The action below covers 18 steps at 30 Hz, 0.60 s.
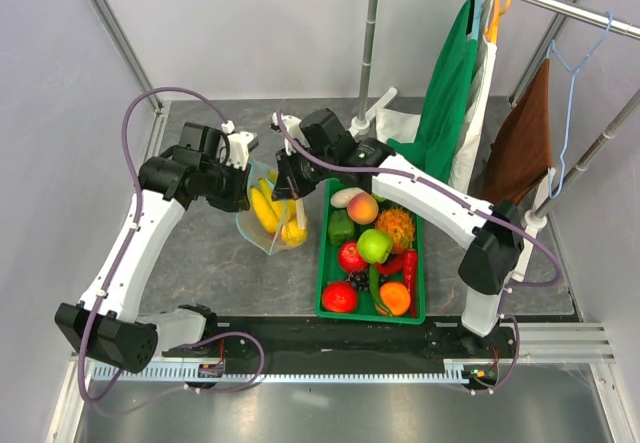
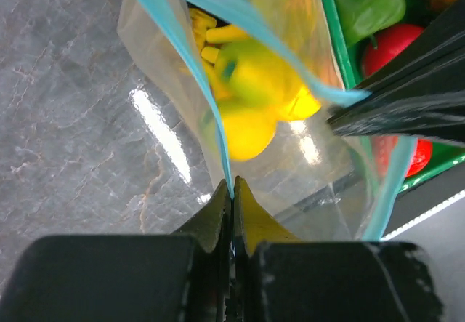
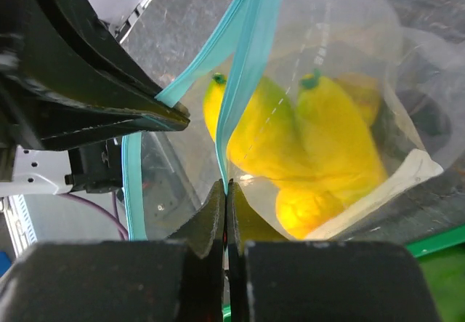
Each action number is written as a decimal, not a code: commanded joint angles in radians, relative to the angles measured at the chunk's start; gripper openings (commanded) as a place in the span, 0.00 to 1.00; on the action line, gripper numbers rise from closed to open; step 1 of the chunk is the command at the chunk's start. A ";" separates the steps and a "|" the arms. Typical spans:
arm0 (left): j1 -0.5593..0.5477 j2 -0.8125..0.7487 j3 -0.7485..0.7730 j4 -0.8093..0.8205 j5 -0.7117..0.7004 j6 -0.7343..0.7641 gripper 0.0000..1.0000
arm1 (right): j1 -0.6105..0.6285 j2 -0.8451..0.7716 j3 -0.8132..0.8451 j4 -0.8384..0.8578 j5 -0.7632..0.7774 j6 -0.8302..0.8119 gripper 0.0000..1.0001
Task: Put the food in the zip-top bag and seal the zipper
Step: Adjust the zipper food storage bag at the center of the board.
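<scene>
The clear zip-top bag (image 1: 270, 225) hangs between my two grippers above the table, mouth up, with the yellow banana bunch (image 1: 266, 209) inside it. My left gripper (image 2: 233, 182) is shut on the light-blue zipper (image 2: 190, 71) at one side of the mouth. On the other side, my right gripper (image 3: 226, 184) is shut on the zipper (image 3: 243, 60) as well. The bananas (image 3: 305, 147) show through the plastic below the right fingers. In the overhead view the left gripper (image 1: 246, 171) and right gripper (image 1: 287, 176) face each other across the bag. More food (image 1: 375, 246) lies in the green crate.
A green crate (image 1: 323, 263) of toy fruit and vegetables stands right of the bag. A clothes rack (image 1: 540, 3) with a green cloth (image 1: 445, 93) and a brown cloth (image 1: 520, 143) is at the back right. A grey table (image 1: 200, 263) lies beneath.
</scene>
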 commanded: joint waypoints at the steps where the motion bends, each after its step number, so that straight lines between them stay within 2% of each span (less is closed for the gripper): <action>1: 0.020 -0.068 0.035 0.100 0.140 -0.040 0.02 | 0.007 0.011 0.041 0.023 -0.057 0.004 0.00; 2: 0.019 -0.126 0.021 0.172 0.263 -0.052 0.03 | 0.007 0.004 0.055 0.045 -0.085 0.048 0.00; 4: 0.019 -0.146 -0.005 0.230 0.332 -0.177 0.02 | 0.012 -0.005 0.058 0.138 -0.122 0.114 0.00; 6: 0.021 -0.099 -0.058 0.237 0.430 -0.212 0.02 | 0.029 -0.009 0.058 0.199 -0.145 0.174 0.00; 9: 0.045 -0.061 -0.077 0.229 0.386 -0.210 0.02 | 0.027 0.001 0.055 0.191 -0.140 0.185 0.00; 14: 0.117 -0.051 0.056 0.151 0.269 -0.166 0.02 | -0.052 -0.038 -0.037 0.165 -0.094 0.165 0.00; 18: 0.113 -0.030 0.001 0.123 0.223 -0.118 0.02 | -0.054 -0.022 -0.108 0.099 -0.044 0.068 0.00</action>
